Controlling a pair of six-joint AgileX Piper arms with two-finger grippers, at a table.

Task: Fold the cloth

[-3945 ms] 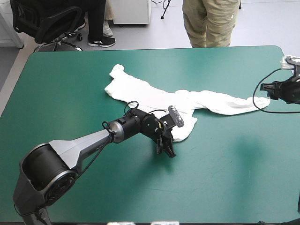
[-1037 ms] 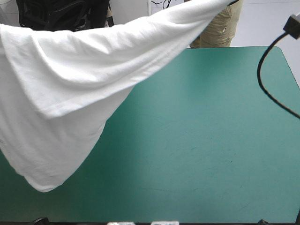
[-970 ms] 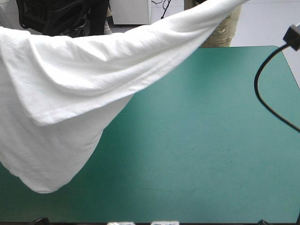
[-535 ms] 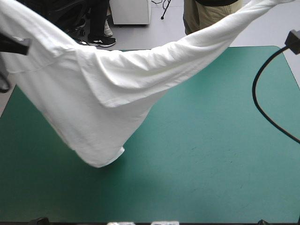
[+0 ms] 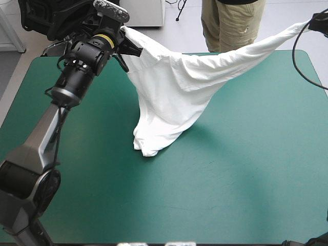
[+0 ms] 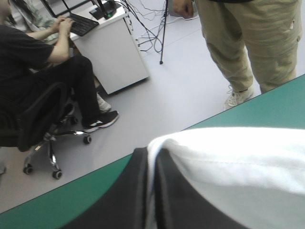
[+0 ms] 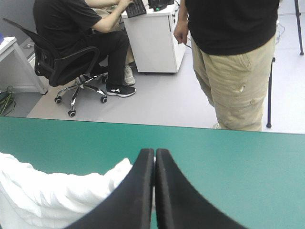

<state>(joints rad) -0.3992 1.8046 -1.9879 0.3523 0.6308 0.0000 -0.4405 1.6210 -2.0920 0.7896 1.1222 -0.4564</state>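
The near half of the bench [image 5: 230,179] lies bare; the T-shirt [image 5: 169,97] touches it only with its lowest fold, left of the middle. From there it rises to the left tool [image 5: 127,47] over the far edge, left of the middle, and the right tool [image 5: 313,23] over the far right, both clamped on it. Just before, its low end hung nearer the front edge.

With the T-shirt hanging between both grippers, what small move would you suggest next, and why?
Probably lower both together: the left gripper and right gripper are shut on the T-shirt, and only its lowest tip seems to touch the table.
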